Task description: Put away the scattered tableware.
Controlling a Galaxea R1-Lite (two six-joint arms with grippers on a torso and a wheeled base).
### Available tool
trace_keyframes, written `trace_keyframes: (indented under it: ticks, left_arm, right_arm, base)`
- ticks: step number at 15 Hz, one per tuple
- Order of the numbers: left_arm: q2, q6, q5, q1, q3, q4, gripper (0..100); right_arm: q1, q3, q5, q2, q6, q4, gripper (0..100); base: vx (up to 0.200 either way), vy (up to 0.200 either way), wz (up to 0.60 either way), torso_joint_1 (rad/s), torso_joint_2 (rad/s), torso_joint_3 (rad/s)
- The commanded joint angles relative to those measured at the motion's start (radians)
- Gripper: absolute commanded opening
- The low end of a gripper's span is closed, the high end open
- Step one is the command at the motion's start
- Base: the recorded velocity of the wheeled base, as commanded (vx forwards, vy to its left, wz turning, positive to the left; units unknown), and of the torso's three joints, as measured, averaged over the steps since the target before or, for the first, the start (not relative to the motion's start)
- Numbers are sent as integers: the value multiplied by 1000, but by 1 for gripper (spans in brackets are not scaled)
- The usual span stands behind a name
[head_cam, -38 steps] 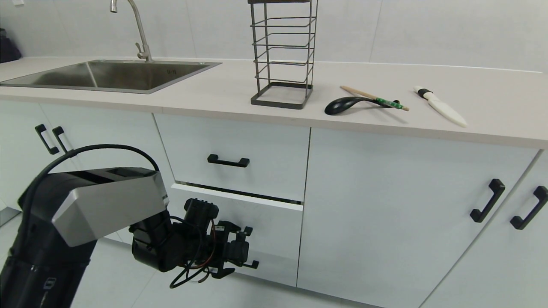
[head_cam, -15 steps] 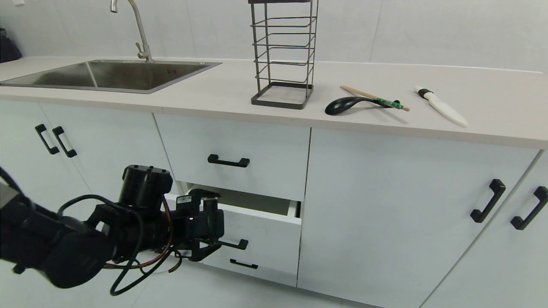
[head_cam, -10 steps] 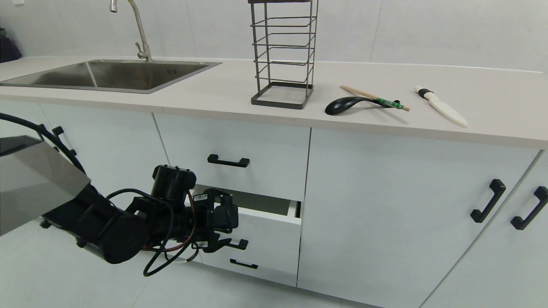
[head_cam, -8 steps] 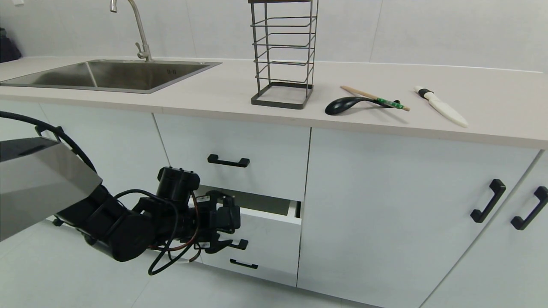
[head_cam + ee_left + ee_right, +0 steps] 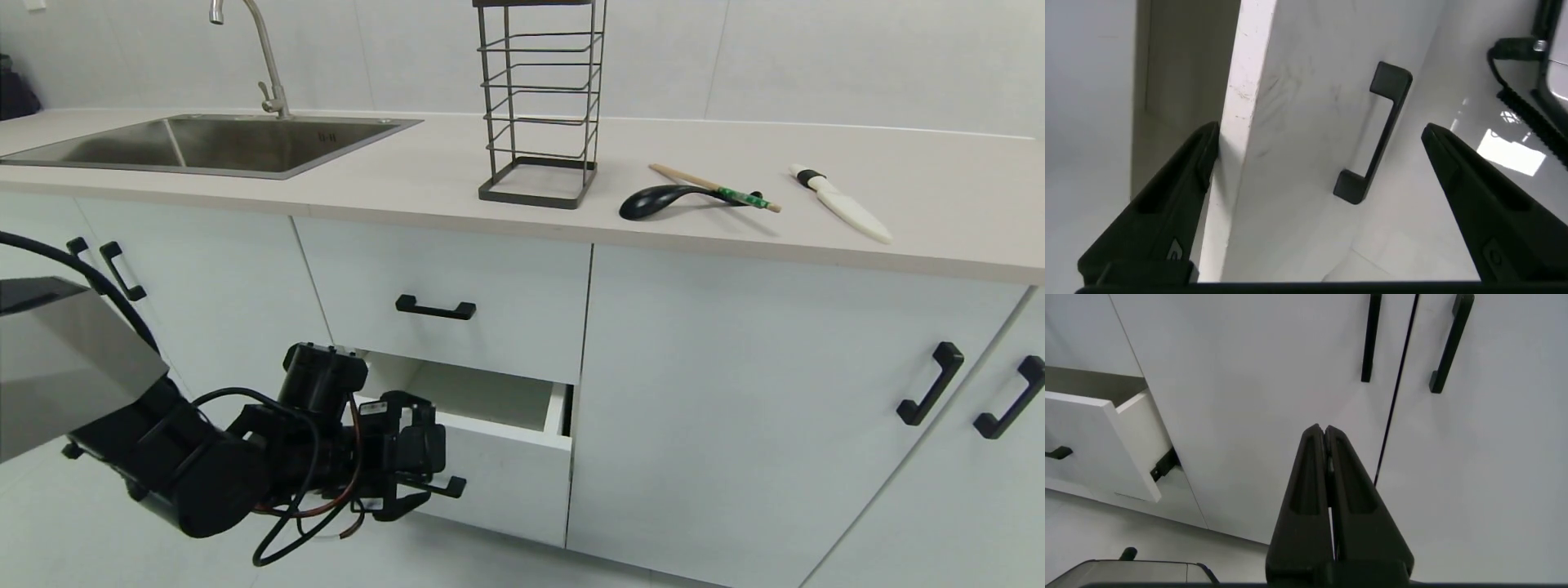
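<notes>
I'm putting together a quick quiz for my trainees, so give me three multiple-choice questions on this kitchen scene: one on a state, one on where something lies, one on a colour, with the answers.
1. The lower white drawer is:
A. pulled open
B. fully shut
C. lifted out of the cabinet

2. The black spoon lies:
A. inside that drawer
B. on the beige countertop, between the dark wire rack and the white knife
C. on the floor

3. The band on the wooden chopsticks is:
A. red
B. blue
C. green

Answers:
1. A: its front stands out from the cabinet and its inside shows.
2. B: it rests on the countertop with the rack on one side and the knife on the other.
3. C: the band near one end is green.
</notes>
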Motion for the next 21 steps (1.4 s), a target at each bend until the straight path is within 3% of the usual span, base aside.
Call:
trace_keyframes:
  ticks: [1, 4, 6, 12, 14, 16, 17, 18, 19, 21]
  left_arm:
    - [-97, -1, 0, -3, 81, 6, 100]
    - [-217, -4, 2, -8, 220, 8, 100]
    - [-267, -4, 0, -12, 252, 11, 100]
    - [-329, -12, -3, -41, 262, 20, 100]
    - [-396, -50, -15, -87, 271, 49, 100]
    - [-482, -126, -57, -150, 266, 95, 100]
    - [-568, -224, -61, -189, 252, 124, 100]
    - [-602, -277, -61, -198, 242, 129, 100]
    - [-703, -442, -60, -187, 196, 134, 100]
    - [-816, -662, -47, -121, 105, 140, 100]
  right_arm:
    - [0, 0, 0, 2, 0, 0, 0]
    - [0, 0, 0, 2, 0, 0, 0]
    - [0, 0, 0, 2, 0, 0, 0]
    - [0, 0, 0, 2, 0, 0, 0]
    - [0, 0, 0, 2, 0, 0, 0]
    - [0, 0, 0, 2, 0, 0, 0]
    - [0, 0, 0, 2, 0, 0, 0]
    - [0, 0, 0, 2, 0, 0, 0]
    - [0, 0, 0, 2, 0, 0, 0]
    - [0, 0, 0, 2, 0, 0, 0]
  base:
    - [0, 0, 0, 0, 0, 0]
    - [0, 0, 0, 0, 0, 0]
    - [0, 0, 0, 0, 0, 0]
    - [0, 0, 0, 0, 0, 0]
    - [0, 0, 0, 0, 0, 0]
    - [0, 0, 0, 0, 0, 0]
    - [0, 0, 0, 0, 0, 0]
    - [0, 0, 0, 0, 0, 0]
    - [0, 0, 0, 0, 0, 0]
    - [0, 0, 0, 0, 0, 0]
